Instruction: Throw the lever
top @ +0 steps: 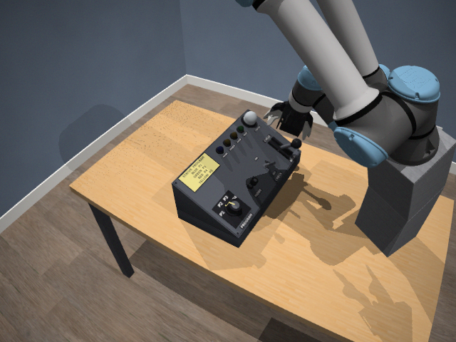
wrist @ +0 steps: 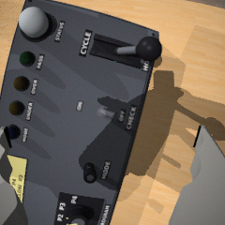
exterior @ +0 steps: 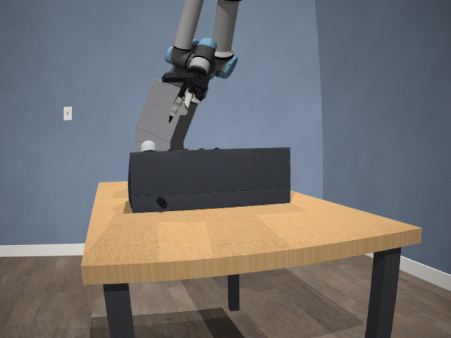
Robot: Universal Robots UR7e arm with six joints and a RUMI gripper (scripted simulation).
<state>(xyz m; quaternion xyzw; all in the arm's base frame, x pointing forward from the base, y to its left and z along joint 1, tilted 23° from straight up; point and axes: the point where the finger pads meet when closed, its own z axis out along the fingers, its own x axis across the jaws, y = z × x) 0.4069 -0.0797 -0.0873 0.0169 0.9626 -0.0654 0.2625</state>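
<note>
A dark console (top: 206,216) (exterior: 209,178) (wrist: 61,127) sits on the wooden table (top: 147,140) (exterior: 237,240). Its lever (top: 296,142) (wrist: 148,47) has a black ball knob and stands at the end of its slot (top: 275,145) (wrist: 104,47) away from the CYCLE label (wrist: 85,43). My gripper (top: 286,127) (exterior: 178,109) is open and empty. It hangs above the console's back corner, near the lever and the white status dome (top: 249,117) (exterior: 148,146) (wrist: 34,21), and touches nothing.
The panel also holds several dark lamps (top: 233,135) (wrist: 21,82), a CHECK toggle (top: 270,162) (wrist: 105,112), a MODE button (top: 253,182) (wrist: 89,172), a PROGRAM knob (top: 233,209) and a yellow label (top: 199,177). The grey robot pedestal (top: 405,199) stands right of the console.
</note>
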